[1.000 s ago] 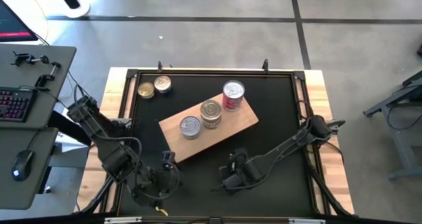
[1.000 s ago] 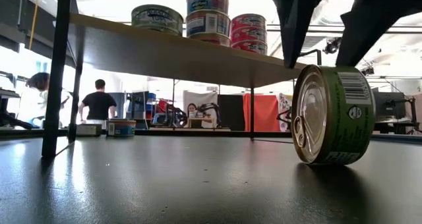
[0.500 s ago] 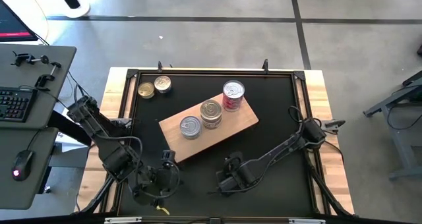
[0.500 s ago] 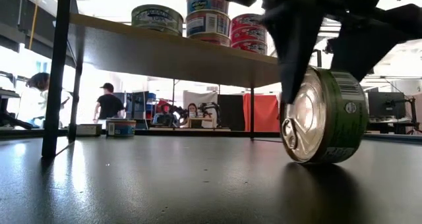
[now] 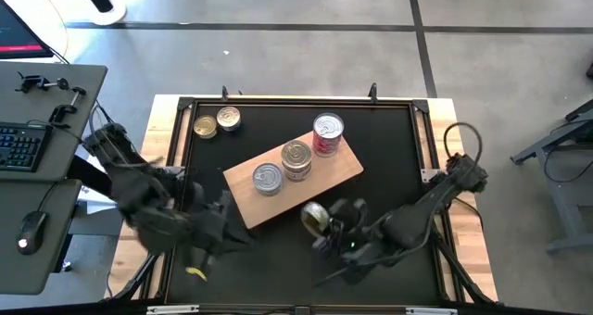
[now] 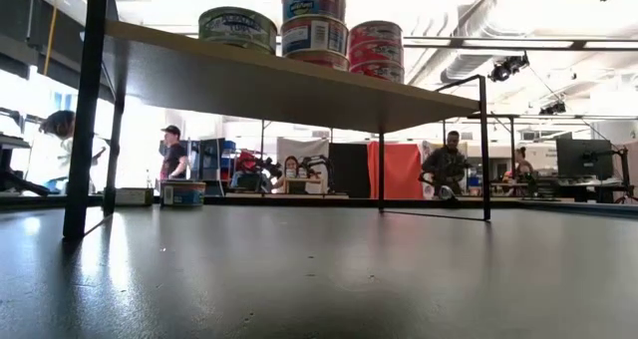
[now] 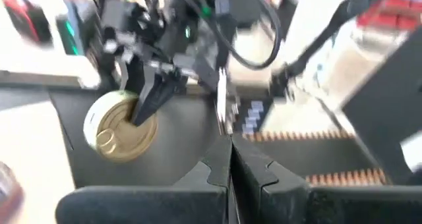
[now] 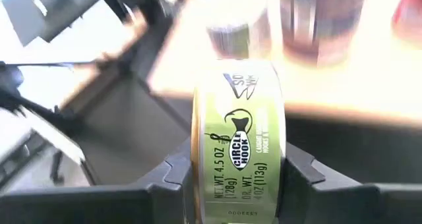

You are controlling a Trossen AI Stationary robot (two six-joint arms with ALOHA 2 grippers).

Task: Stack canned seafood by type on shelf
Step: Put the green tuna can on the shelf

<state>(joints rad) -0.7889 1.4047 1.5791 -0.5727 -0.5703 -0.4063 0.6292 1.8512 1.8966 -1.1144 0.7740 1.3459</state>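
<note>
1. Closest to the front edge of the black worktop [image 5: 389, 148], the right gripper [image 5: 326, 224] has its jaws pinching a green-label tin [image 8: 239, 148] by its flat faces. The tin's on edge, gold pull-tab top [image 7: 120, 126] facing out, and it sits just off the near edge of the shelf [image 5: 347, 167]. The right wrist view shows the label clearly, one dark finger [image 8: 300, 168] pressed on each side.

2. Over on the front-left corner, the left gripper [image 7: 231, 161] is moving, jaws pressed together with nothing between them. In the left wrist view it's looking across at the right arm and its tin.

3. Middle of the worktop: the light wooden shelf, sitting at an angle. Three stacks on it: a silver-top tin [image 5: 267, 178] toward its left end, a gold-top stack [image 5: 296, 157] in the middle, and the red-label stack [image 5: 327, 132] at the far right end. The low view shows the first as a single tin [image 6: 237, 28] and the other two as tins piled up.

4. Back-left corner: two loose tins on the worktop touching each other, a gold one [image 5: 205, 127] and a silver one [image 5: 228, 119].

5. Beyond the worktop, the low view catches people [image 6: 171, 155] standing around in the room.
</note>
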